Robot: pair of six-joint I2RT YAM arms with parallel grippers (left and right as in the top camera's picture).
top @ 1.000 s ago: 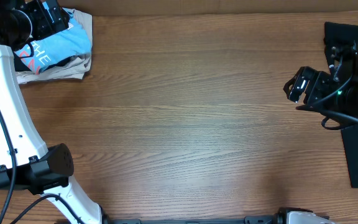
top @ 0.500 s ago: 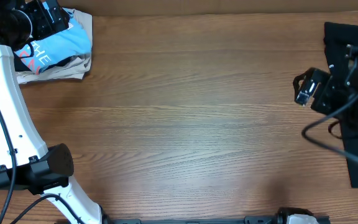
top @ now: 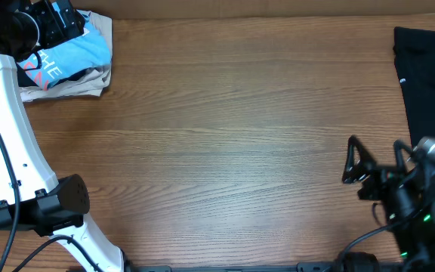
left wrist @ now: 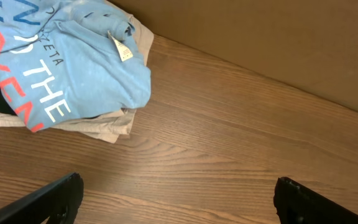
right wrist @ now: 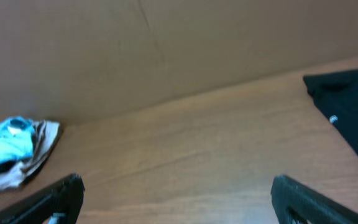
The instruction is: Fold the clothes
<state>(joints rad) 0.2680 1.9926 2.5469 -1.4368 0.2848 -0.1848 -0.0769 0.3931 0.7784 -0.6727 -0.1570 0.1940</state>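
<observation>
Hovering over the far left corner of the desk (top: 240, 136), the left end effector (left wrist: 179, 202) hangs with jaws spread wide and empty, just beside the sky-blue T-shirt (left wrist: 61, 68). It lies crumpled, red and white lettering up, atop a beige garment (left wrist: 104, 127): unfolded, likely staged for pickup. Meanwhile the right end effector (right wrist: 179, 205) is also spread, empty, near a black garment (top: 429, 75), well apart from the shirt.

The surface (top: 232, 136) is smooth wood-grain with a low sheen. The T-shirt (left wrist: 86, 74) is soft matt cloth with flat printed lettering; the beige garment (left wrist: 104, 127) and the black garment (top: 429, 75) are matt cloth also. The left arm casing (top: 6, 143) is glossy white.
</observation>
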